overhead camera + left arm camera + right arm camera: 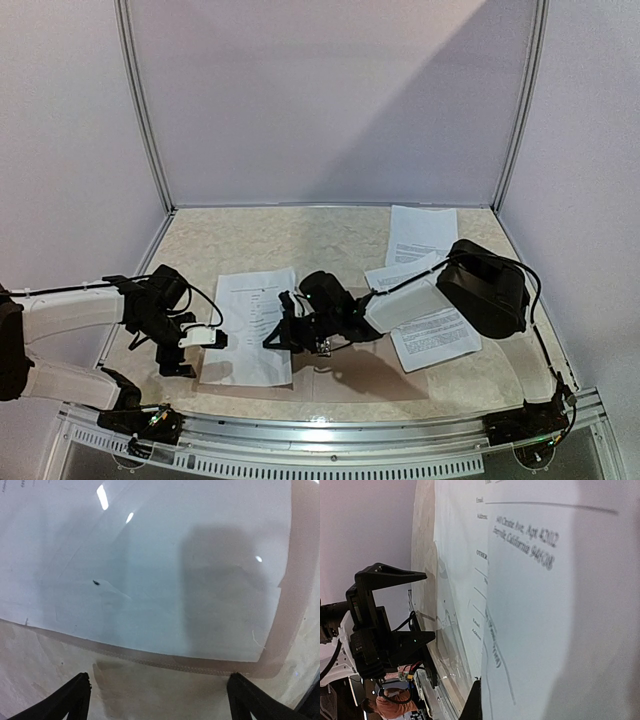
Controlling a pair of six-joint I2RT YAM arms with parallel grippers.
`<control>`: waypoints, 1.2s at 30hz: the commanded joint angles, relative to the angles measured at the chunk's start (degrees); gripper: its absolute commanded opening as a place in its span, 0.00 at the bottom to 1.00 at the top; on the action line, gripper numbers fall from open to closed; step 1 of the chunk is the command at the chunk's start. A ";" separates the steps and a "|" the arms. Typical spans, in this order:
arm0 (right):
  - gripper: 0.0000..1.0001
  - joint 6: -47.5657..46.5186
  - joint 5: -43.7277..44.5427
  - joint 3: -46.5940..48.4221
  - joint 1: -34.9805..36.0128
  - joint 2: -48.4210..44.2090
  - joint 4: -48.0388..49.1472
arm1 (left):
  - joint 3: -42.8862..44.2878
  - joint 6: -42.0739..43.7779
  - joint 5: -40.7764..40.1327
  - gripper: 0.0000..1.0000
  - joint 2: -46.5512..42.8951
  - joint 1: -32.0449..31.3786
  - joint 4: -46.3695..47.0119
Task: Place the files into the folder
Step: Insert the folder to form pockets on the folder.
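Note:
The folder (372, 378) lies open and flat near the table's front edge, tan-brown. A white printed file (250, 322) covers its left leaf, whose brown border (295, 580) frames the sheet (150, 565) in the left wrist view. My right gripper (293, 336) is at that sheet's right edge, shut on a file (545, 630) that rises close before its camera. Only one dark finger (475, 706) shows there. My left gripper (195, 354) stands open just off the folder's left edge, its fingers (80, 696) apart over bare table with nothing between them.
More files lie at the right: one sheet (422, 234) near the back wall, others (438, 338) under the right arm's forearm. White booth walls close in the table on three sides. A metal rail (330, 430) runs along the near edge.

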 commanded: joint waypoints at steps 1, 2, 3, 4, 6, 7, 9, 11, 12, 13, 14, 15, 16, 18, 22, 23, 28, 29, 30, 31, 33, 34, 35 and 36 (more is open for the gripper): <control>0.00 2.88 3.76 -1.44 1.30 -2.28 2.20 | -3.48 -0.44 0.65 0.97 1.47 -1.45 3.16; 0.00 3.22 3.84 -1.58 1.49 -2.37 2.17 | -3.55 -0.46 0.71 0.97 1.45 -1.41 3.09; 0.00 3.48 3.81 -1.69 1.68 -2.36 2.12 | -3.56 -0.46 0.72 0.97 1.42 -1.46 3.13; 0.00 4.00 3.66 -1.78 1.78 -2.35 2.00 | -3.54 -0.41 0.78 0.97 1.38 -1.41 3.19; 0.00 4.48 3.15 -1.79 1.80 -2.18 1.46 | -3.49 -0.43 0.69 0.97 1.31 -1.47 3.24; 0.00 4.52 2.66 -1.79 1.84 -2.17 1.17 | -3.48 -0.42 0.63 0.97 1.29 -1.48 3.20; 0.00 4.26 1.38 -1.49 1.86 -2.21 0.19 | -3.58 -0.51 0.31 0.97 1.21 -1.41 3.29; 0.00 3.53 1.06 -1.44 2.06 -2.55 -0.95 | -3.76 -0.40 0.27 0.97 0.90 -1.42 3.32; 0.00 3.19 0.90 -1.27 2.08 -2.80 -1.47 | -3.78 -0.33 0.19 0.97 0.84 -1.42 3.40; 0.00 2.65 0.75 -1.00 2.15 -2.86 -1.98 | -3.75 -0.37 0.15 0.97 0.83 -1.43 3.46; 0.00 2.18 0.52 -0.77 2.28 -2.87 -2.09 | -3.71 -0.43 0.19 0.97 0.89 -1.44 3.44; 0.00 2.06 0.19 -0.63 2.29 -2.78 -2.17 | -3.67 -0.42 0.12 0.97 0.93 -1.45 3.48; 0.00 2.00 -0.22 -0.50 2.45 -2.67 -2.14 | -3.73 -0.50 0.11 0.97 0.90 -1.46 3.51; 0.00 2.28 -0.95 -0.32 2.66 -2.27 -1.98 | -3.73 -0.51 0.06 0.97 0.84 -1.39 3.49; 0.00 2.93 -1.29 -0.47 2.84 -1.99 -1.93 | -3.75 -0.63 0.02 0.97 0.83 -1.40 3.51; 0.00 3.02 -1.13 -0.35 2.91 -1.99 -1.93 | -3.75 -0.60 0.01 0.97 0.86 -1.39 3.52; 0.00 1.86 -0.63 0.84 3.22 -2.01 -4.22 | -3.75 -0.83 -0.03 0.97 0.79 -1.44 3.66; 0.00 1.67 -0.58 0.78 3.27 -2.07 -4.67 | -3.72 -0.88 -0.03 0.97 0.77 -1.44 3.75; 0.00 1.30 -0.62 0.72 3.30 -2.17 -5.29 | -3.81 -0.91 -0.03 0.97 0.79 -1.44 3.75; 0.00 1.02 -0.63 0.68 3.24 -2.38 -5.98 | -3.77 -0.92 -0.01 0.97 0.73 -1.44 3.70; 0.00 -0.23 -0.55 1.06 3.27 -2.68 -8.18 | -3.80 -0.94 -0.04 0.97 0.66 -1.46 3.76; 0.00 -1.26 -0.65 1.64 3.22 -2.70 -9.56 | -3.87 -0.97 -0.06 0.97 0.58 -1.44 3.77; 0.00 -2.48 -0.87 2.13 3.23 -2.70 -10.64 | -3.84 -1.01 -0.16 0.97 0.57 -1.40 3.75; 0.00 -2.80 -1.03 2.06 3.22 -2.59 -10.71 | -3.86 -1.05 -0.23 0.97 0.57 -1.42 3.77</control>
